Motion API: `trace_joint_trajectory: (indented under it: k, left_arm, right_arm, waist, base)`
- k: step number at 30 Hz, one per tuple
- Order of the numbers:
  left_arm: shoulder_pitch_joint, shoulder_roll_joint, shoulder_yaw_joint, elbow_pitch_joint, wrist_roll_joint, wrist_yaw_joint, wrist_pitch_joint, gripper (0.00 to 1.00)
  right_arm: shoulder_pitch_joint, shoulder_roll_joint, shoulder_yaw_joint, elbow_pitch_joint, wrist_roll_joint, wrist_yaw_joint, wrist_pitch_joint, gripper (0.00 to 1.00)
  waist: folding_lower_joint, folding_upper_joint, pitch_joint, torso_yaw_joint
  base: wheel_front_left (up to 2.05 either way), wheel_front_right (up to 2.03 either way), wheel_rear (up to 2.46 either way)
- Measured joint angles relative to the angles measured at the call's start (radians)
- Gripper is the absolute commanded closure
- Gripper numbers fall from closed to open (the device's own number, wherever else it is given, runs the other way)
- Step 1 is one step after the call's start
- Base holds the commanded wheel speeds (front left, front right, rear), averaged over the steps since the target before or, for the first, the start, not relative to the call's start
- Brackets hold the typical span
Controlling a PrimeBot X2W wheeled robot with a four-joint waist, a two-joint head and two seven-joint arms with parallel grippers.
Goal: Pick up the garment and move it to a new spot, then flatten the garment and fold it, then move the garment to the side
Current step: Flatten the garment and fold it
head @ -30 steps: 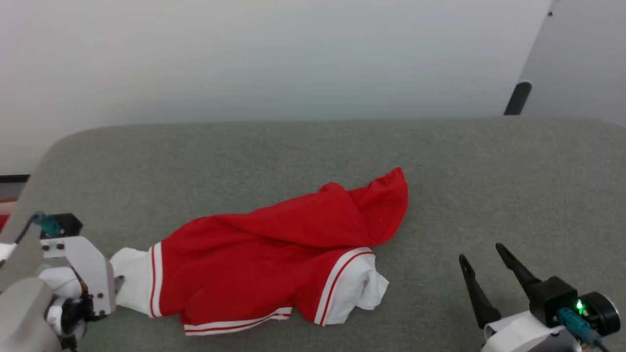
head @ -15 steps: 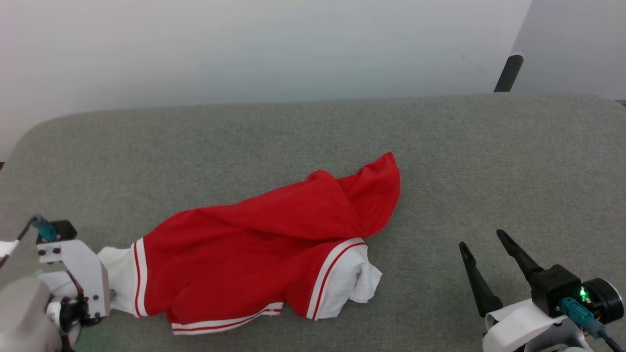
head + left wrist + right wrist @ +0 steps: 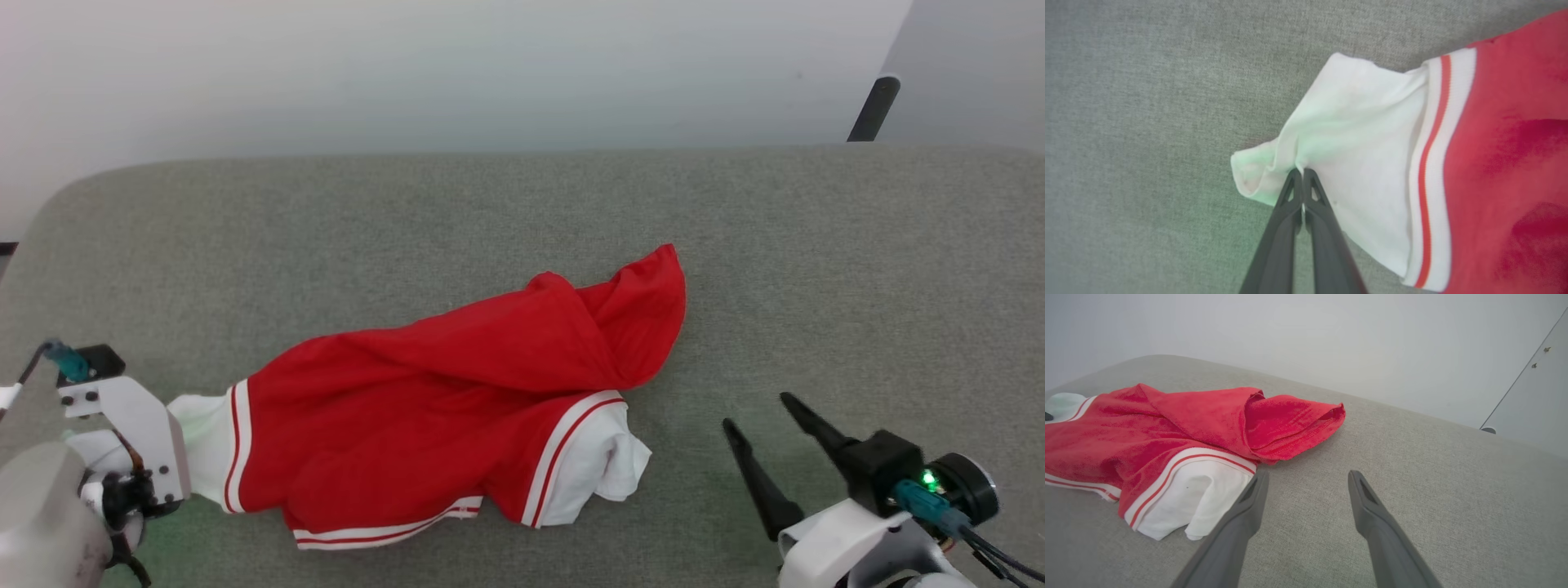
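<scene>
One garment (image 3: 457,408), two grippers and one grey padded surface (image 3: 816,245) are what I log from the console.

Item 1, garment: a red T-shirt with white sleeves lies crumpled on the grey padded surface, just toward 7 o'clock from the middle of the head view. Its long axis runs from 8 o'clock to 2 o'clock. A red flap (image 3: 645,318) is folded over at the 2 o'clock end. One white sleeve (image 3: 600,465) lies bunched on the 5 o'clock side. The other white sleeve (image 3: 1355,134) stretches out toward 9 o'clock. Red-and-white stripe trim (image 3: 384,531) edges the 6 o'clock hem.

Item 2, left gripper (image 3: 1301,173): its fingers are pressed together on the edge of the 9 o'clock sleeve, and the cloth puckers at the tips. I cannot tell whether the pinched cloth is off the surface.

Item 3, right gripper (image 3: 755,410): its fingers are spread wide and hold nothing. It sits at 4 o'clock in the head view, near the bunched sleeve but apart from it, with its tips pointing toward 11 o'clock. A green light (image 3: 929,477) glows on its wrist.

Item 4, surroundings: a pale wall (image 3: 408,73) stands beyond the surface at 12 o'clock, and a dark slanted post (image 3: 873,106) shows at 2 o'clock.
</scene>
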Motion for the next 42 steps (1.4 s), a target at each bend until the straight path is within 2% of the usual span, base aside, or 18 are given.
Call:
trace_joint_trajectory:
  k: [10, 17, 30, 37, 38, 39, 40, 42]
  left_arm:
    - [-0.045, -0.038, 0.004, 0.046, -0.002, -0.012, -0.028, 1.00]
    - [-0.080, -0.067, -0.007, 0.061, 0.003, -0.035, -0.040, 1.00]
    - [-0.125, -0.118, -0.026, 0.097, 0.016, -0.067, -0.071, 1.00]
    - [-0.140, -0.135, -0.033, 0.118, 0.017, -0.083, -0.086, 1.00]
    - [-0.142, -0.137, -0.034, 0.122, 0.017, -0.085, -0.088, 1.00]
    - [-0.143, -0.138, -0.034, 0.125, 0.017, -0.087, -0.089, 1.00]
    - [-0.144, -0.138, -0.034, 0.128, 0.017, -0.091, -0.090, 1.00]
    - [-0.146, -0.138, -0.036, 0.132, 0.017, -0.092, -0.090, 1.00]
  right_arm:
    - [-0.048, -0.073, 0.156, -0.014, 0.149, 0.000, 0.184, 0.00]
    - [-0.078, -0.097, 0.205, 0.007, 0.213, 0.000, 0.278, 0.00]
    - [-0.159, -0.064, 0.306, 0.125, 0.173, 0.000, 0.301, 0.00]
    - [-0.196, -0.039, 0.312, 0.213, 0.108, 0.000, 0.285, 0.00]
    - [-0.204, -0.035, 0.312, 0.226, 0.099, 0.000, 0.286, 0.30]
    - [-0.210, -0.029, 0.311, 0.240, 0.088, 0.000, 0.290, 0.76]
    - [-0.217, -0.025, 0.313, 0.252, 0.081, 0.000, 0.297, 1.00]
    - [-0.228, -0.013, 0.302, 0.274, 0.078, 0.000, 0.299, 1.00]
  waist:
    - [0.0000, 0.0000, 0.034, 0.024]
    - [0.0000, 0.0000, 0.058, 0.052]
    - [0.0000, 0.0000, 0.086, 0.099]
    - [0.0000, 0.0000, 0.091, 0.114]
    - [0.0000, 0.0000, 0.091, 0.115]
    - [0.0000, 0.0000, 0.092, 0.116]
    - [0.0000, 0.0000, 0.092, 0.117]
    - [0.0000, 0.0000, 0.092, 0.117]
  base:
    - [0.00, 0.00, 0.00]
    - [0.00, 0.00, 0.00]
    - [0.00, 0.00, 0.00]
    - [0.00, 0.00, 0.00]
    - [0.00, 0.00, 0.00]
    - [0.00, 0.00, 0.00]
    - [0.00, 0.00, 0.00]
    - [0.00, 0.00, 0.00]
